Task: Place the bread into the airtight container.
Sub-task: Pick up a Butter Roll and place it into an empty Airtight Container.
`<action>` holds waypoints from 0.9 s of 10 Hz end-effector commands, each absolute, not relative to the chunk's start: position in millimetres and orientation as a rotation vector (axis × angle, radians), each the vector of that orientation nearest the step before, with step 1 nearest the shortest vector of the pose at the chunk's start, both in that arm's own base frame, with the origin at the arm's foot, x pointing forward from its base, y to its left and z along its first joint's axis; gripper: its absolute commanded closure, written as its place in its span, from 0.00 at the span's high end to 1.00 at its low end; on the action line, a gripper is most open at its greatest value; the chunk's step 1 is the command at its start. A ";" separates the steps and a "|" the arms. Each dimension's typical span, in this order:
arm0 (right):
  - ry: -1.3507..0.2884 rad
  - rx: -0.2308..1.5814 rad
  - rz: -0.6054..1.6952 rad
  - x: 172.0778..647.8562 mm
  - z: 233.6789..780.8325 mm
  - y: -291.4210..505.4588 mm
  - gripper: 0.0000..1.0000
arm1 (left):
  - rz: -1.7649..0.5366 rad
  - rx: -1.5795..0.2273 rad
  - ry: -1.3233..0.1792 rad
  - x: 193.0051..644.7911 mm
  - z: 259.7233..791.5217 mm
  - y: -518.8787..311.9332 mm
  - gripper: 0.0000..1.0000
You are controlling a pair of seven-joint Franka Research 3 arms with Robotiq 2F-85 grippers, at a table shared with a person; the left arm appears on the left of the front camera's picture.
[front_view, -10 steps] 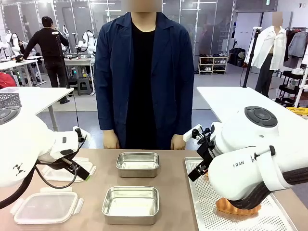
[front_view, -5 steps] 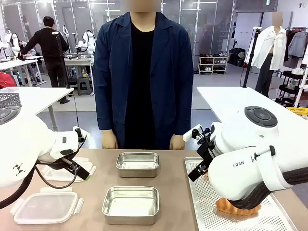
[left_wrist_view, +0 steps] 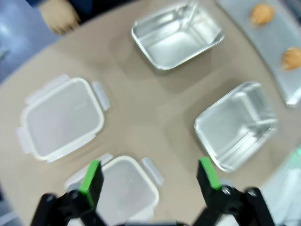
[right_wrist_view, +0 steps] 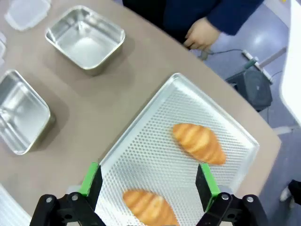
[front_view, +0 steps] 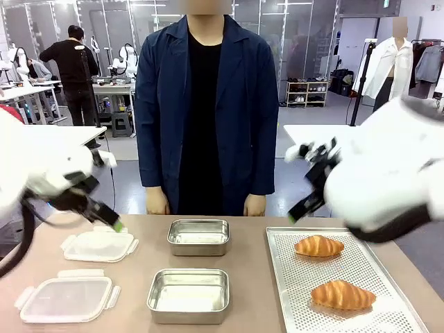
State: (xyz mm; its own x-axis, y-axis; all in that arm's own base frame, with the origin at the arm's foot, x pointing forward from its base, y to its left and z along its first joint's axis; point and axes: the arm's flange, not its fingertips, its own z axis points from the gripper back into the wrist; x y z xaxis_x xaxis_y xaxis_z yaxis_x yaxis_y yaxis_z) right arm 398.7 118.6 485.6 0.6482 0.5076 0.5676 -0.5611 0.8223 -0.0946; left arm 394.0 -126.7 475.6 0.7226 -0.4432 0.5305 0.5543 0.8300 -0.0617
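Tan table (front_view: 250, 277), person (front_view: 201, 104) standing at far side; far croissant (front_view: 318, 245) and near croissant (front_view: 343, 295) lie apart on the perforated tray (front_view: 361, 267), right of two steel containers (front_view: 198, 236) (front_view: 188, 295); left gripper (left_wrist_view: 148, 172) spread wide above the near lid (left_wrist_view: 117, 188); right gripper (right_wrist_view: 148, 174) spread wide above the tray; both hold nothing.

We see a bright workshop hall: grey floor (front_view: 125, 177), white side table (front_view: 303, 135), glass partitions (front_view: 305, 35), and a low shelf (front_view: 306, 94) at the back.
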 end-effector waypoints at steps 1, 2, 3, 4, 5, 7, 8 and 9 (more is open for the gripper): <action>-0.596 0.118 0.614 391.1 564.5 66.1 1.00 | -0.582 -0.229 -0.481 380.4 563.9 -88.1 1.00; -0.582 0.154 0.630 375.9 606.3 33.4 1.00 | -0.575 -0.240 -0.518 360.6 616.0 -67.1 1.00; -0.576 0.185 0.648 358.2 637.7 6.7 1.00 | -0.591 -0.274 -0.541 342.1 653.3 -47.7 1.00; -0.593 0.234 0.664 336.7 661.6 -19.1 1.00 | -0.601 -0.296 -0.552 325.6 681.5 -31.1 1.00; -0.599 0.225 0.685 314.7 678.9 -42.9 1.00 | -0.597 -0.304 -0.580 303.1 710.6 -11.8 1.00; -0.655 0.212 0.641 267.9 702.0 -85.8 1.00 | -0.583 -0.303 -0.637 252.6 750.0 22.8 1.00; -0.718 0.223 0.618 241.9 710.6 -107.4 1.00 | -0.532 -0.310 -0.716 227.0 761.4 41.6 1.00; -0.745 0.204 0.605 222.3 717.8 -120.0 1.00 | -0.535 -0.317 -0.737 209.1 765.1 55.7 1.00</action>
